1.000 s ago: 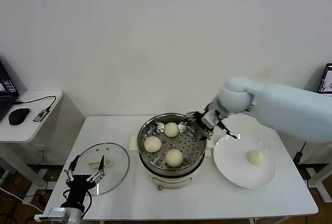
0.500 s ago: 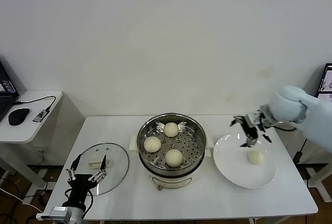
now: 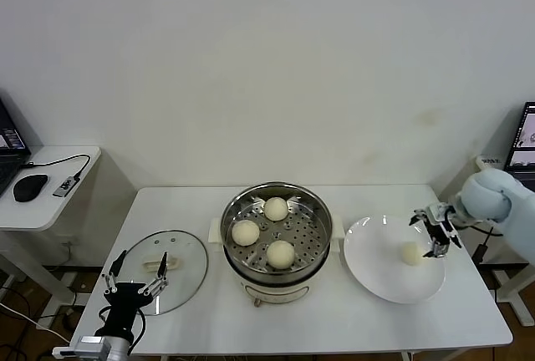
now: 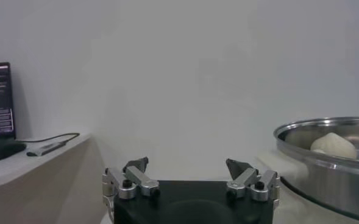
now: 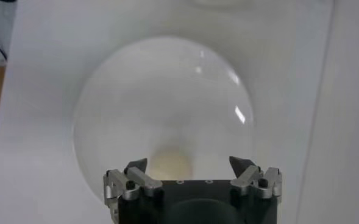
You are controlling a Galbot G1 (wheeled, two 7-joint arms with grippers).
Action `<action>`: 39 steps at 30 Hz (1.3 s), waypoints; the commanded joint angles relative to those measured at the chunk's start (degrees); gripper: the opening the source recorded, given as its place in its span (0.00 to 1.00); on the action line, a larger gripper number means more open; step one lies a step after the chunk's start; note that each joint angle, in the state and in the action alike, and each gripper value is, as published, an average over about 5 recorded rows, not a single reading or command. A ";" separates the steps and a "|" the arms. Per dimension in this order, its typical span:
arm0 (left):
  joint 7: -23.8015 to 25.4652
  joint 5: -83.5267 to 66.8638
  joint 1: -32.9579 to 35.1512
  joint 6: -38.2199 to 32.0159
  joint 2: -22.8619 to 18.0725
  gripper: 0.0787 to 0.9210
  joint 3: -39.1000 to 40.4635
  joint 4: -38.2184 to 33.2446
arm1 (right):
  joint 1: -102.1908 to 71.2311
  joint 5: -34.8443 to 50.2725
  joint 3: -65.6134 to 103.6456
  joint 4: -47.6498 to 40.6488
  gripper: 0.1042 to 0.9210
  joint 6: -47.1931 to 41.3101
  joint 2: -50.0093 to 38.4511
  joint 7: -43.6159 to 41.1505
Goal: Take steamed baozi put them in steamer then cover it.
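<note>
Baozi: three [image 3: 277,208] in steamer [image 3: 318,215], one [image 3: 410,253] on plate [image 3: 376,273]

The right arm reaches in from the right side, wrist bent so its pincer [image 3: 435,236] points downward with both fingers spread wide and nothing between them. The left arm is parked low at the near left, its pincer [image 3: 135,276] pointing forward, fingers [image 4: 135,173] likewise spread apart and holding nothing.

Cream-white baozi [image 3: 410,253] on white plate [image 3: 376,273] below right end effector [image 3: 435,235], shiny perforated steel steamer [image 3: 309,229], clear lid [image 3: 188,256], white table [image 3: 334,319]
</note>
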 commanded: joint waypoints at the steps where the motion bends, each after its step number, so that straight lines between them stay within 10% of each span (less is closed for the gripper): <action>1: 0.10 0.02 0.00 0.28 -0.01 0.88 -0.20 -0.48 | -7.78 -4.77 6.69 -10.43 0.88 1.65 6.96 0.08; 39: 0.19 -0.02 -0.26 0.41 0.14 0.88 -0.63 -0.06 | -0.69 -2.51 1.93 -6.47 0.57 -2.45 5.87 -0.32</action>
